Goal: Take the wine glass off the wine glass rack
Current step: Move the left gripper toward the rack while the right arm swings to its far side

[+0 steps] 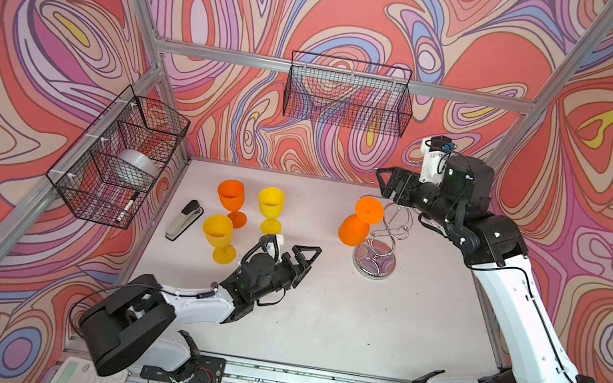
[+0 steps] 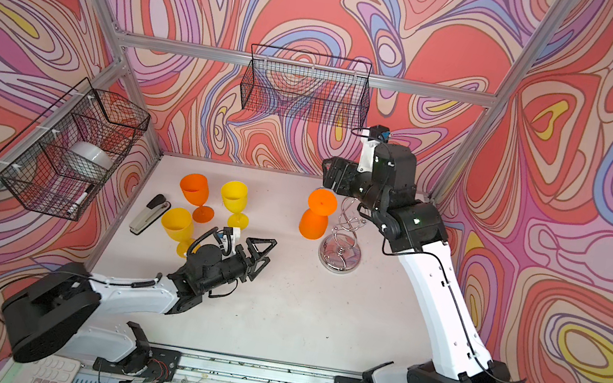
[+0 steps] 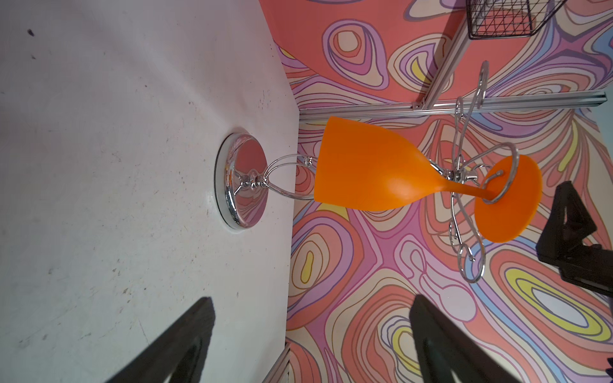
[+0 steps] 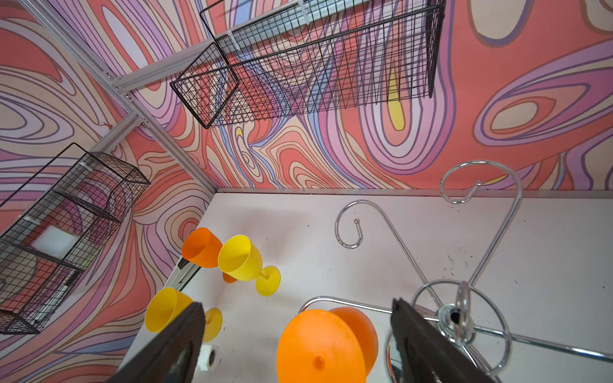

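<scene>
Left gripper (image 1: 309,259) gaped empty over the scuffed white bench (image 1: 319,308); right gripper (image 1: 382,183) gaped above the matte orange wine glass (image 1: 354,230), hung bowl-down, seemingly by its foot, from the twisted chrome wine glass rack (image 1: 374,259).

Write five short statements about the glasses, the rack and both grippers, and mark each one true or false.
1. An orange wine glass hangs upside down on the wine glass rack. True.
2. The left gripper is shut on a yellow glass. False: it is open and holds nothing.
3. Three glasses stand upright on the table. True: one orange glass and two yellow glasses.
4. The right gripper clamps the rack's base. False: it is open, up by the hanging glass's foot.
5. The stapler hangs from the rack. False: it lies on the table.
</scene>
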`<state>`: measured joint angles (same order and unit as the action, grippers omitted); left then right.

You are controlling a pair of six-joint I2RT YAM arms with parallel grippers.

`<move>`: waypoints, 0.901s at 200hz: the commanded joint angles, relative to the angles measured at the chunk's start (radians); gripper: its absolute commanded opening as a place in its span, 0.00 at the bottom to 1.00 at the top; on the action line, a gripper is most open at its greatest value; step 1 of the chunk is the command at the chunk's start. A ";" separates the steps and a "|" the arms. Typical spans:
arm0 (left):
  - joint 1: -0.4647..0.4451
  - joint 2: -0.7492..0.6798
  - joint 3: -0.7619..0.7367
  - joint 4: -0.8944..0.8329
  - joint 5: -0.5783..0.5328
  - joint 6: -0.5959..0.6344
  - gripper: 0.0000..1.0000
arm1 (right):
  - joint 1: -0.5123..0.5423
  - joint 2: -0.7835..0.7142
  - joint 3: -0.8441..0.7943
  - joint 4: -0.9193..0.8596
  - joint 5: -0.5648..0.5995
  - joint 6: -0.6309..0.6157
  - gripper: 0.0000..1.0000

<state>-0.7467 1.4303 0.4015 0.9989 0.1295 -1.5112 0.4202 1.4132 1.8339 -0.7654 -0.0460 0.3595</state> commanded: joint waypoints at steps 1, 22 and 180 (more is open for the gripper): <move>-0.002 0.129 -0.001 0.370 -0.006 -0.092 0.91 | -0.032 -0.004 -0.013 0.036 -0.092 0.025 0.93; -0.011 0.164 0.047 0.368 0.027 -0.019 0.91 | -0.049 0.005 -0.004 0.028 -0.115 0.026 0.93; 0.007 0.004 0.195 0.133 0.032 0.202 0.80 | -0.049 0.034 0.074 -0.220 -0.053 -0.090 0.71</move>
<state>-0.7452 1.5650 0.5632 1.2621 0.1555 -1.4101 0.3721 1.4773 1.9118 -0.9573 -0.1158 0.2813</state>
